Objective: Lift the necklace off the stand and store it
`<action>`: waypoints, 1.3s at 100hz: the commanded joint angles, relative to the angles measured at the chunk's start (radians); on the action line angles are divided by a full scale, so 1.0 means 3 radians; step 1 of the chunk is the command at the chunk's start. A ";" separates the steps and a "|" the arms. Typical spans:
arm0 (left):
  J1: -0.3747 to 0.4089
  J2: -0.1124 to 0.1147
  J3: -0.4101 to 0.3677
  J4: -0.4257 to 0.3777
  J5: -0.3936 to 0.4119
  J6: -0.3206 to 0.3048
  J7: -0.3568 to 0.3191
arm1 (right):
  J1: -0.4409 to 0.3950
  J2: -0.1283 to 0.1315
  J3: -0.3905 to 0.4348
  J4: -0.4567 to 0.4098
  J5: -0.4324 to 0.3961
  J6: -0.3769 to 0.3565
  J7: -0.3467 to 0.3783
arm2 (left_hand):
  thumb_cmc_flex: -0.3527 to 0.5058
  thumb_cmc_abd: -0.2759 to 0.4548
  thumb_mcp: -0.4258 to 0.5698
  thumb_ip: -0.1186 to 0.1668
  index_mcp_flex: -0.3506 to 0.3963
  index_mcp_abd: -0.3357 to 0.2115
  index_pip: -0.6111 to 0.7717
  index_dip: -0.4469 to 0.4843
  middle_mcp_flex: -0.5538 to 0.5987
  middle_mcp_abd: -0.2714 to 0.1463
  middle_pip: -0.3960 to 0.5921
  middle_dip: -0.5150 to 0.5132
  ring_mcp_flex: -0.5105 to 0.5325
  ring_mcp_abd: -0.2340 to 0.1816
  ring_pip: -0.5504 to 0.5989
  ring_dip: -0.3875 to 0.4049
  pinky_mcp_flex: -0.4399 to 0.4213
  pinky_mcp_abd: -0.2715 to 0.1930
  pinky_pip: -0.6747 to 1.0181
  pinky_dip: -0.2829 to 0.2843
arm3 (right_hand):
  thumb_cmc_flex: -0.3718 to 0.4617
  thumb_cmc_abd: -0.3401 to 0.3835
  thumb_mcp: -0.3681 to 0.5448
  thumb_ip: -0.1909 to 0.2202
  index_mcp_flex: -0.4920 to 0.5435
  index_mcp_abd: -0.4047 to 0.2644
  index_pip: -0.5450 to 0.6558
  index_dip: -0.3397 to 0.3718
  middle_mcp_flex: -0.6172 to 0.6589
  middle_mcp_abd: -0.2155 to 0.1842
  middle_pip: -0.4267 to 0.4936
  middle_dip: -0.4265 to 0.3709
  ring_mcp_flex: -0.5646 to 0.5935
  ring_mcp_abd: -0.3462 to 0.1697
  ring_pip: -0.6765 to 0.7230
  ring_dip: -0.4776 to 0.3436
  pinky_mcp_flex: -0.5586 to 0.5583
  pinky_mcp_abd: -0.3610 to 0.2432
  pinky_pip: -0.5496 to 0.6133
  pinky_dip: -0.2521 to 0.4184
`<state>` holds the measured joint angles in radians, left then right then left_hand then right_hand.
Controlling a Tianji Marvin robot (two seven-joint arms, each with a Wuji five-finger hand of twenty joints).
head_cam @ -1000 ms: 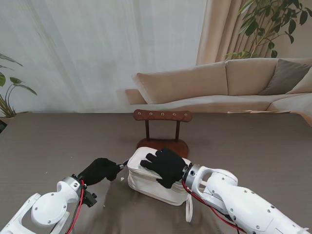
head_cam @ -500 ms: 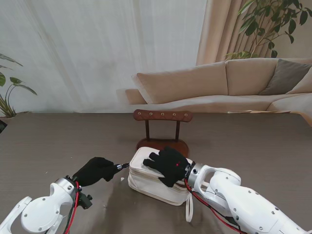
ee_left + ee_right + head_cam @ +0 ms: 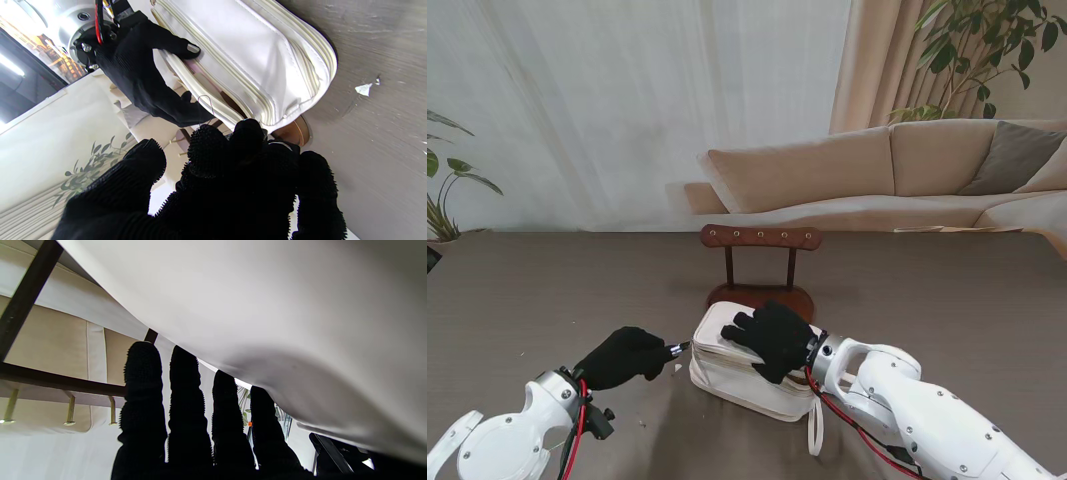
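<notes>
The left hand (image 3: 625, 356) is pinched on something small, seemingly the white case's zipper pull. The right hand (image 3: 773, 338) lies flat, fingers spread, on the white zippered fabric case (image 3: 727, 368). The thin wire necklace (image 3: 206, 106) sits at the case's opening near the brown wooden stand (image 3: 760, 262); zipping could snag it.

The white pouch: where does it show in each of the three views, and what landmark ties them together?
Stand view: white pouch at centre, nearer to me than the wooden stand, under the right hand.
Left wrist view: the pouch lies beyond the left hand.
Right wrist view: its white surface fills most of the picture.
Shared landmark: the wooden stand.
</notes>
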<state>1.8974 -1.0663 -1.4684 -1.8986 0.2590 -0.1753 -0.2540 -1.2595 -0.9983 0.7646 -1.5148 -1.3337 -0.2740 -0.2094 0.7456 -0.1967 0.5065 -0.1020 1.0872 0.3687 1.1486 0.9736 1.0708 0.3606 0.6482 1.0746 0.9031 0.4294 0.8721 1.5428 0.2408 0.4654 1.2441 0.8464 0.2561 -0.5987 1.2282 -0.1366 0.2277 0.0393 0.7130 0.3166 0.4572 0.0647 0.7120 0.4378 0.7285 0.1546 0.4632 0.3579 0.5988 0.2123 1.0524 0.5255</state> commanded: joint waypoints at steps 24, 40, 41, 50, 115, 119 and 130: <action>-0.0068 0.0028 0.0211 -0.0048 -0.0077 0.0043 -0.0212 | -0.0068 0.0012 -0.0008 0.0075 0.0028 0.0023 0.0176 | -0.0102 -0.0067 -0.0005 0.0045 0.0171 0.0081 0.0226 0.0022 0.0115 0.0044 0.0034 0.0020 0.0126 0.0163 -0.0023 0.0089 0.0002 -0.0088 0.0212 0.0028 | 0.0143 0.0129 0.0318 0.0104 0.0424 0.0057 0.0398 0.0108 0.0149 -0.0017 0.0031 0.0067 0.0245 -0.0148 0.0112 0.0085 -0.0700 -0.0055 0.0136 -0.0097; -0.0139 0.0034 0.0314 -0.0031 -0.0125 0.0037 -0.0238 | -0.0077 0.0005 0.0005 0.0070 0.0064 0.0026 0.0216 | -0.0097 -0.0067 -0.0007 0.0047 0.0175 0.0081 0.0223 0.0018 0.0123 0.0043 0.0037 0.0019 0.0135 0.0170 -0.0029 0.0084 0.0007 -0.0081 0.0214 0.0027 | 0.0156 0.0125 0.0323 0.0103 0.0423 0.0060 0.0399 0.0107 0.0148 -0.0020 0.0031 0.0068 0.0254 -0.0153 0.0116 0.0088 -0.0696 -0.0063 0.0139 -0.0098; -0.0144 0.0035 0.0320 -0.0031 -0.0128 0.0036 -0.0240 | -0.0077 0.0005 0.0005 0.0070 0.0066 0.0026 0.0219 | -0.0096 -0.0067 -0.0006 0.0047 0.0175 0.0081 0.0223 0.0017 0.0123 0.0043 0.0036 0.0019 0.0136 0.0170 -0.0030 0.0084 0.0007 -0.0081 0.0214 0.0027 | 0.0158 0.0127 0.0323 0.0102 0.0425 0.0062 0.0400 0.0107 0.0147 -0.0022 0.0030 0.0068 0.0253 -0.0150 0.0115 0.0088 -0.0696 -0.0062 0.0139 -0.0099; -0.0191 0.0044 0.0382 -0.0029 -0.0152 0.0035 -0.0279 | -0.0084 -0.0001 0.0012 0.0068 0.0096 0.0028 0.0245 | -0.0101 -0.0065 -0.0009 0.0046 0.0174 0.0084 0.0221 0.0016 0.0126 0.0039 0.0038 0.0019 0.0145 0.0170 -0.0033 0.0080 0.0013 -0.0079 0.0217 0.0028 | 0.0162 0.0125 0.0324 0.0100 0.0425 0.0061 0.0402 0.0107 0.0145 -0.0024 0.0030 0.0068 0.0255 -0.0157 0.0113 0.0088 -0.0694 -0.0065 0.0140 -0.0099; -0.0544 0.0053 0.0814 0.0113 -0.0346 -0.0005 -0.0343 | -0.0086 -0.0021 -0.0012 0.0082 0.0236 0.0012 0.0321 | -0.0091 -0.0056 -0.0019 0.0047 0.0170 0.0075 0.0184 -0.0012 0.0132 0.0053 0.0028 0.0003 0.0157 0.0193 -0.0053 0.0067 0.0025 -0.0065 0.0220 0.0022 | 0.0184 0.0120 0.0334 0.0092 0.0427 0.0073 0.0416 0.0104 0.0150 -0.0031 0.0038 0.0069 0.0276 -0.0165 0.0119 0.0092 -0.0685 -0.0079 0.0150 -0.0098; -0.0570 0.0052 0.0847 0.0126 -0.0365 -0.0010 -0.0340 | -0.0086 -0.0022 -0.0012 0.0081 0.0241 0.0011 0.0326 | -0.0093 -0.0055 -0.0021 0.0047 0.0166 0.0075 0.0183 -0.0012 0.0132 0.0053 0.0028 0.0003 0.0158 0.0194 -0.0054 0.0066 0.0024 -0.0064 0.0220 0.0022 | 0.0179 0.0119 0.0332 0.0091 0.0425 0.0074 0.0416 0.0103 0.0151 -0.0038 0.0039 0.0070 0.0277 -0.0174 0.0119 0.0092 -0.0684 -0.0079 0.0152 -0.0098; -0.0641 0.0048 0.0940 0.0168 -0.0415 -0.0025 -0.0335 | -0.0086 -0.0024 -0.0014 0.0080 0.0254 0.0008 0.0335 | -0.0092 -0.0055 -0.0023 0.0047 0.0170 0.0074 0.0185 -0.0013 0.0131 0.0055 0.0027 0.0001 0.0160 0.0194 -0.0058 0.0063 0.0027 -0.0066 0.0221 0.0022 | 0.0178 0.0123 0.0332 0.0091 0.0424 0.0076 0.0417 0.0102 0.0147 -0.0030 0.0039 0.0069 0.0284 -0.0172 0.0123 0.0093 -0.0680 -0.0084 0.0155 -0.0097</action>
<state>1.7127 -1.0424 -1.2015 -1.8435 0.1462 -0.1748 -0.3336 -1.2642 -1.0102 0.7752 -1.5238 -1.2506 -0.2665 -0.1458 0.7457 -0.1968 0.5067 -0.1020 1.0915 0.3823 1.1493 0.9722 1.0802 0.3772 0.6487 1.0747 0.9053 0.4416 0.8708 1.5429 0.2416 0.4845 1.2456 0.8469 0.2807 -0.5987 1.2502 -0.1357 0.2569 0.0537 0.7249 0.3166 0.4683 0.0756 0.7125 0.4501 0.7287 0.1799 0.4590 0.3591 0.5988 0.2102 1.0527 0.5083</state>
